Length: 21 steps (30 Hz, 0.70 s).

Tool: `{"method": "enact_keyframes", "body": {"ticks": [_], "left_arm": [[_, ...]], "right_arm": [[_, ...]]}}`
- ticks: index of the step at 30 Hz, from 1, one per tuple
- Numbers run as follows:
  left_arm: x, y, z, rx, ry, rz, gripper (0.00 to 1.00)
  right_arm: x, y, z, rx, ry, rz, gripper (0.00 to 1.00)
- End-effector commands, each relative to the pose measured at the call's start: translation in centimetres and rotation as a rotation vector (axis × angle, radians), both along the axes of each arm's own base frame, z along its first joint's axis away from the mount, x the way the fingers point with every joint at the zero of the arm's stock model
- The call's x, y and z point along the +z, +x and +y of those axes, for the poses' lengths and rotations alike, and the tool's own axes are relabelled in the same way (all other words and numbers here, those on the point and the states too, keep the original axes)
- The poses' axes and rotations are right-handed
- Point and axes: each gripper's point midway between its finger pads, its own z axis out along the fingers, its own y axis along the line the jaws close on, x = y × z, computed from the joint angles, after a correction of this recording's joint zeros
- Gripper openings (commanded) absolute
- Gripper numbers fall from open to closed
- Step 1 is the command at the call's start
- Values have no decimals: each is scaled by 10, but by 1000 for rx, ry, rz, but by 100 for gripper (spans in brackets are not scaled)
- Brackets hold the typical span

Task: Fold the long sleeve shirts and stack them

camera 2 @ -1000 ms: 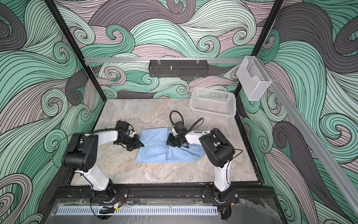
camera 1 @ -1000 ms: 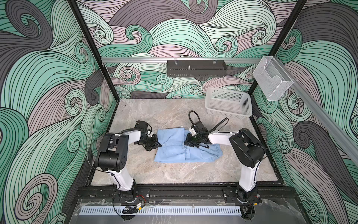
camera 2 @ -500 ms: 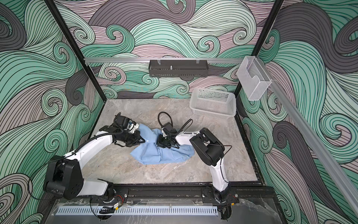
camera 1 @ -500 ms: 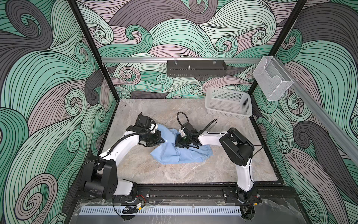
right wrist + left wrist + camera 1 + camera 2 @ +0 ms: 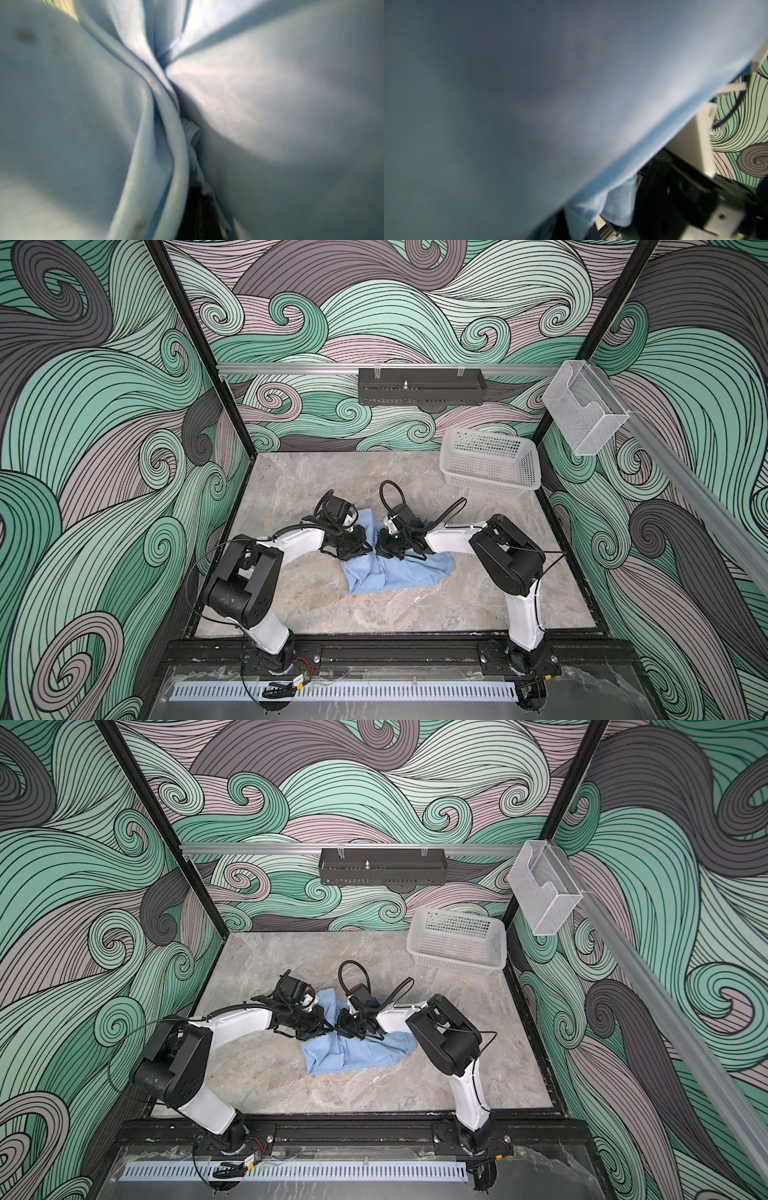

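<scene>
On the left of both top views the left gripper [image 5: 360,546] [image 5: 321,1029] reaches in low over the grey marbled counter [image 5: 316,614]. Its jaws are drawn narrow and seem to pinch the light blue shirt [image 5: 401,574] [image 5: 359,1057], though the arm's own bulk hides the contact. The left wrist view is mostly filled with blurred blue cloth. The shirt lies crumpled mid-counter, bunched up between the two arms and spreading flatter toward the front and right. The right gripper [image 5: 385,548] [image 5: 344,1029] faces the left one, almost touching it. Its jaws are closed on gathered fabric, and the right wrist view shows folds converging to one pinch. A white perforated basket [image 5: 490,484] stands well apart, in the far right corner.
</scene>
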Motion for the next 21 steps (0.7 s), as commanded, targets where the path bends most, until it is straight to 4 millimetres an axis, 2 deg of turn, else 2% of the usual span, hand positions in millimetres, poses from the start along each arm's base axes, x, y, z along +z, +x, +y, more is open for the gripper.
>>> {"method": "enact_keyframes", "body": {"ticks": [1,4,6,10,13,15,19,21], "left_arm": [[-19,7,3,41,21,25,0],[-37,3,11,54,48,60,0],[-45,1,15,60,60,83,0],[-52,-2,22,54,88,100,0],[-52,-3,23,42,100,103,0],[-52,-3,24,36,103,103,0],[-51,-3,25,24,111,109,0],[-50,-2,25,20,111,108,0]], "right_arm": [[-38,-20,-38,-51,-161,97,2],[-23,-14,-44,-42,-179,51,6],[-8,-11,-51,-35,-212,17,16],[18,-8,-69,-20,-264,-37,32],[30,-8,-83,-20,-277,-44,35],[36,-6,-95,-30,-285,-56,35],[42,-6,-133,-39,-338,-43,35],[42,-4,-158,-50,-363,-37,40]]}}
